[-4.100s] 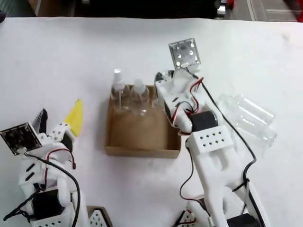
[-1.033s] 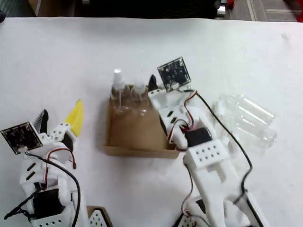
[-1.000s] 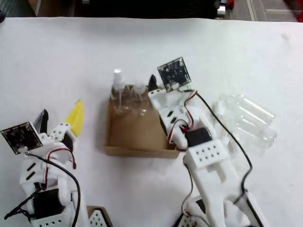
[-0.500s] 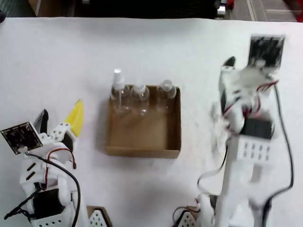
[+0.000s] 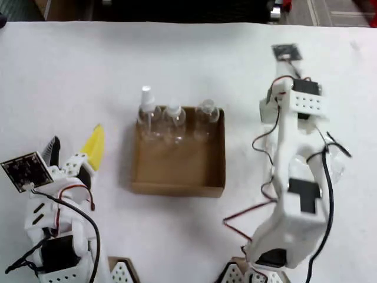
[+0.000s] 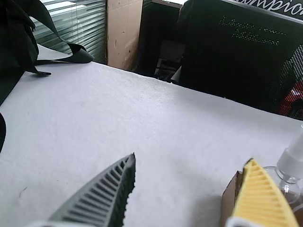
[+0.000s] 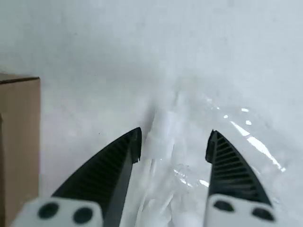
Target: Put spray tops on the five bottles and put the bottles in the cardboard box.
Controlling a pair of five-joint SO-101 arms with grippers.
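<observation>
Right wrist view is showing the right claw [image 7: 174, 135] hanging unclenched over a lying bottle [image 7: 165, 142], probably needing centring before squeezing slippery plastic.

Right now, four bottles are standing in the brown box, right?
Not four. The high view shows three bottles standing in the cardboard box, in a row along its far wall.
</observation>
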